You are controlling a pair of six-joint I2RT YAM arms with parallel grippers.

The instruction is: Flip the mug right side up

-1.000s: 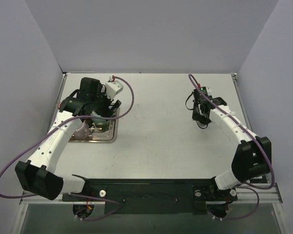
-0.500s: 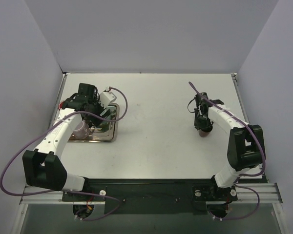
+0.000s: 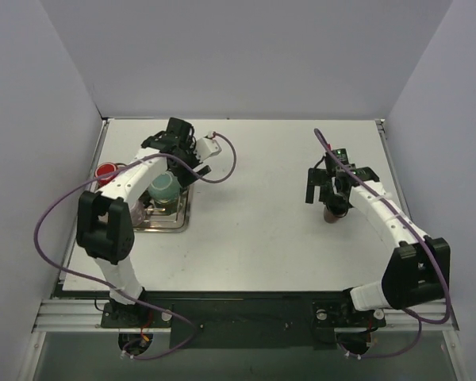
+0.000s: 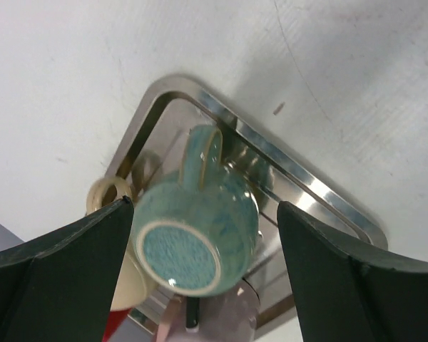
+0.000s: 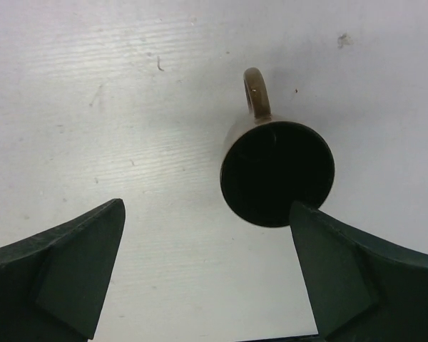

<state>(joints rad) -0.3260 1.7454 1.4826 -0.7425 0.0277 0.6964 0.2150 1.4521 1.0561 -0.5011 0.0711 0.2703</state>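
A dark brown mug (image 5: 277,171) stands mouth up on the white table, its handle (image 5: 255,92) pointing away in the right wrist view. My right gripper (image 5: 207,206) hangs open just above it, and the right finger (image 5: 357,271) overlaps the rim. From above, the mug (image 3: 333,213) sits just in front of that gripper (image 3: 331,190). A teal mug (image 4: 200,228) rests base up in the metal tray (image 4: 307,189). My left gripper (image 4: 205,206) is open above it, one finger on each side, not touching. From above it is the teal mug (image 3: 163,188).
The tray (image 3: 163,226) at the left also holds a cream mug (image 4: 107,196) and a pale lilac cup (image 4: 228,313). A red cup (image 3: 105,173) stands at the table's left edge. Grey walls close in the table on three sides.
My right gripper has opened and let go of the brown mug, which now stands on the table. My left arm has swung from the tray's left side to behind it.
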